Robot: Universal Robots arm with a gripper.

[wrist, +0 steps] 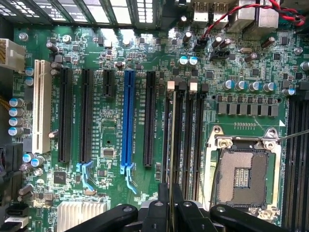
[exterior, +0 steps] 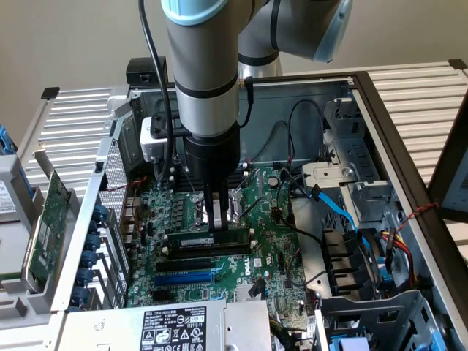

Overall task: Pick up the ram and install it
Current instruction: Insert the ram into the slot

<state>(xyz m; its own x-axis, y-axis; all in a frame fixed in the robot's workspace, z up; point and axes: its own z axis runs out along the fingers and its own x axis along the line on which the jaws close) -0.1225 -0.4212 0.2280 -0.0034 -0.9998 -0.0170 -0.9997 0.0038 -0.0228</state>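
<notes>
Now we are gripping the ram (exterior: 191, 239) between the closed fingers of our gripper (exterior: 214, 219), holding it level right over the black memory slots (wrist: 186, 140) of the green motherboard (wrist: 111, 125), beside the bare processor socket (wrist: 244, 176); whether it is touching a slot, we cannot tell.

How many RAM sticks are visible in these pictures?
1: the ram, clamped in the gripper at the black memory slots. Others may be hidden behind the arm.
</notes>
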